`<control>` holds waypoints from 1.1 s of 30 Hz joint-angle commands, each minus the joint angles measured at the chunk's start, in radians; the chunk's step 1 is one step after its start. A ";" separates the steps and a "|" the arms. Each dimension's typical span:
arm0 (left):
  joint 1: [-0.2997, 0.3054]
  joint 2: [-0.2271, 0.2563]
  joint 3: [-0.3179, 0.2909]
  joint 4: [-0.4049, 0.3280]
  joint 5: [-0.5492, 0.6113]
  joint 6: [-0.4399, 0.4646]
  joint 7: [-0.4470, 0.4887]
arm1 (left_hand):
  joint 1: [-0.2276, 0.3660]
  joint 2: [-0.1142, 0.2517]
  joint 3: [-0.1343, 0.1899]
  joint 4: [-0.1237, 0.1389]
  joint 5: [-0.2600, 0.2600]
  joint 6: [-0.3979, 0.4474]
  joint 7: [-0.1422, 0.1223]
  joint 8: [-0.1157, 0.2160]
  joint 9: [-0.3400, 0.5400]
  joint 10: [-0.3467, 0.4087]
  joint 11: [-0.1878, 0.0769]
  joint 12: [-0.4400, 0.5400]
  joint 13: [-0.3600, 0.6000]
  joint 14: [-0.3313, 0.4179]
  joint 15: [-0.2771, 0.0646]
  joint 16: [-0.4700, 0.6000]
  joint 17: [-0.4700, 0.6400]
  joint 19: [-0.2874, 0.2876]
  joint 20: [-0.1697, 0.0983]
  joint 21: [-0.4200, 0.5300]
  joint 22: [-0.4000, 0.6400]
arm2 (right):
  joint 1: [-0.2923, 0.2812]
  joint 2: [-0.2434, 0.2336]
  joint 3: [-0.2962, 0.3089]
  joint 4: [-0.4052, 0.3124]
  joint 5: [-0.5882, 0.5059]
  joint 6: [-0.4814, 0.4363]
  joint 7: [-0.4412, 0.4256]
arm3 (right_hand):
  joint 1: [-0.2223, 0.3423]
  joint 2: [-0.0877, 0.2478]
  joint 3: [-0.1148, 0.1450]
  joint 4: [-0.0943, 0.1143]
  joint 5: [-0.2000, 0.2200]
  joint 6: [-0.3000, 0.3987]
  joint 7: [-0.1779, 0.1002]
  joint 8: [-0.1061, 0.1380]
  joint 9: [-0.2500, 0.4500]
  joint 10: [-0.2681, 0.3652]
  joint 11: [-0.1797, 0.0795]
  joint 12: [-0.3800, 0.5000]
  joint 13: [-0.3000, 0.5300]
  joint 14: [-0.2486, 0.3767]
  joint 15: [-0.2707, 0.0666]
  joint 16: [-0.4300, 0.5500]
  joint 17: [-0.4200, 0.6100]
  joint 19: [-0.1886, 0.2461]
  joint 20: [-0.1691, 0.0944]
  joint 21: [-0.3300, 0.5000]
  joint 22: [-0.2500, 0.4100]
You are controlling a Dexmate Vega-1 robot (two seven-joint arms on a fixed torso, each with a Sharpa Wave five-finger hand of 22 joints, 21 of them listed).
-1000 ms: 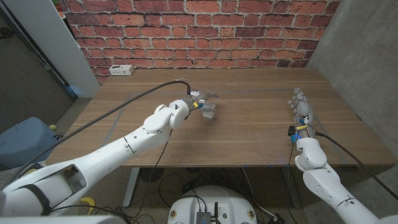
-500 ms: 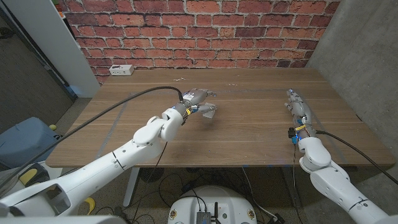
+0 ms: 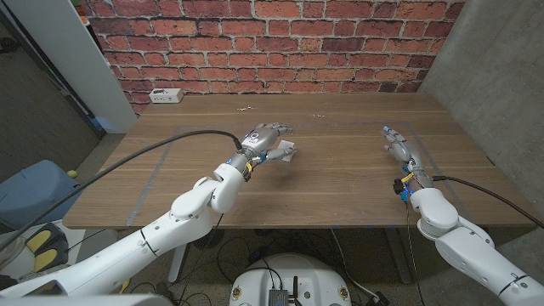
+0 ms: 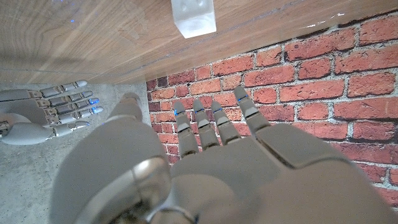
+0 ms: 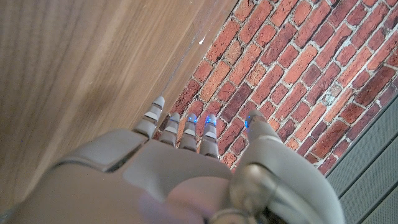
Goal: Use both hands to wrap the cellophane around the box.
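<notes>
The box (image 3: 287, 153) sits on the wooden table (image 3: 340, 183), a little left of the middle and about halfway back. It is small and pale, with a glossy, see-through look. I cannot tell whether cellophane already lies around it or beside it.

Nearest the camera, the two white arms come in from the bottom corners of the head view. The left arm reaches far over the table, with a black cable (image 3: 153, 149) arching along it. The left hand (image 3: 265, 136) is just beside the box, on its left and slightly behind. Its fingers are spread and stretched out and hold nothing. In the left wrist view the same hand (image 4: 211, 162) shows its fingers (image 4: 219, 124) straight and apart, and the box (image 4: 193, 15) lies on the wood beyond the fingertips, with a gap between them.

The right hand (image 3: 398, 144) is well apart from the box, over the right side of the table. Its fingers are straight, lie side by side and grip nothing. It looks the same in the left wrist view (image 4: 46, 112) and in the right wrist view (image 5: 186, 168).

Farther back, a white power strip (image 3: 166, 95) lies at the table's far left corner. A red brick wall (image 3: 272, 42) stands behind the table.
</notes>
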 commanded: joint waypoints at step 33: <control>0.239 0.104 -0.044 -0.303 0.170 0.361 -0.252 | -0.017 -0.044 -0.021 -0.031 0.019 0.106 0.013 0.017 0.007 0.011 -0.009 0.010 0.006 -0.005 0.003 0.006 -0.008 0.001 0.011 -0.014 0.002 | -0.114 -0.229 -0.032 -0.335 -0.252 -0.417 0.010 | 0.058 -0.002 0.040 -0.004 0.000 0.067 -0.001 0.011 0.002 0.059 -0.026 0.012 0.002 0.050 -0.027 0.018 0.005 0.050 -0.006 0.009 0.001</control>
